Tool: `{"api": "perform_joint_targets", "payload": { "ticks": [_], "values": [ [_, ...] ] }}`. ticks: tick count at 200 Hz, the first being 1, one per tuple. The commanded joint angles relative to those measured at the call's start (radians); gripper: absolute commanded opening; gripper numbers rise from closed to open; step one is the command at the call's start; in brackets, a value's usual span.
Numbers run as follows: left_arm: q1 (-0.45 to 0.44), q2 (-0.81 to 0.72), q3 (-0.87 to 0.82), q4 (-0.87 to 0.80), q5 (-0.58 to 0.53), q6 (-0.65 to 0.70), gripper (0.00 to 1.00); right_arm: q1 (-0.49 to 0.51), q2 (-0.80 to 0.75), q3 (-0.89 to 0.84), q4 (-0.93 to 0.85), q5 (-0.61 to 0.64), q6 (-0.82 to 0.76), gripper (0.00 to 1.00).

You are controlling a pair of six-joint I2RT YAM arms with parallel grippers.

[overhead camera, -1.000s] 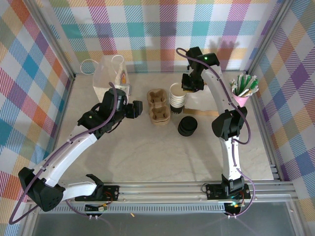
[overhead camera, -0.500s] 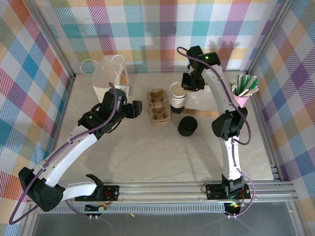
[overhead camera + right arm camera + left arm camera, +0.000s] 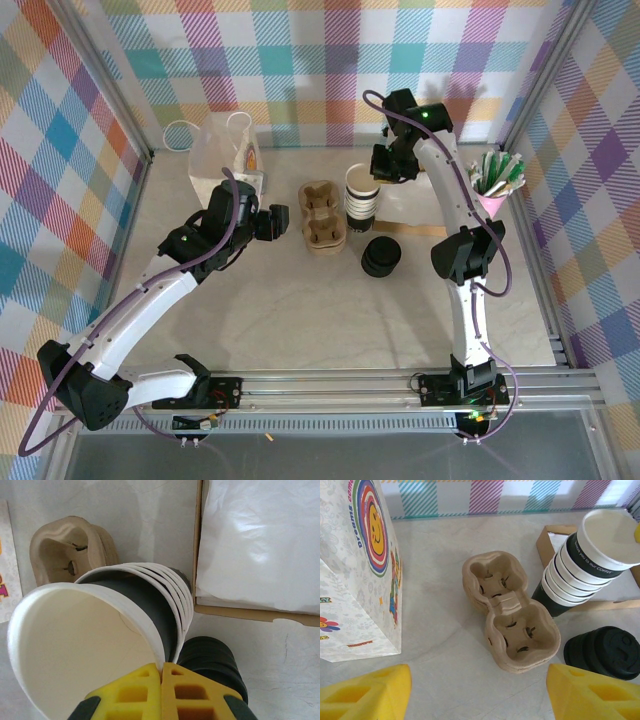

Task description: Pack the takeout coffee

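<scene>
A: The right fingers are pinching shut on the rim of the takeout coffee cup, lidless, sitting tilted atop the stack.

B: I'd be lifting straight, twisting slightly so the next cup isn't following. The left fingers are hovering apart near the carrier on the worktop.

Right end effector raised top cup slightly.

carrier: rough matt pulp | top cup: smooth paper | right end effector: plastic
</scene>
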Motion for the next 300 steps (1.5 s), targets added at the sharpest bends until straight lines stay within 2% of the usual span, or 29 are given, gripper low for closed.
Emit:
{"api": "perform_joint_targets", "payload": {
  "ticks": [1, 132, 300],
  "values": [
    [-0.009, -0.003, 0.024, -0.003, 0.02, 0.022, 0.71, -0.008, -0.016, 0.035, -0.038, -0.023, 0.002, 0.0],
    [-0.008, -0.004, 0.034, -0.039, 0.078, 0.015, 0.72, -0.028, -0.065, 0.088, -0.034, -0.04, -0.013, 0.0],
    [-0.009, -0.021, 0.04, -0.014, 0.034, 0.001, 0.72, -0.031, -0.192, 0.093, -0.108, -0.088, 0.004, 0.0]
  ]
}}
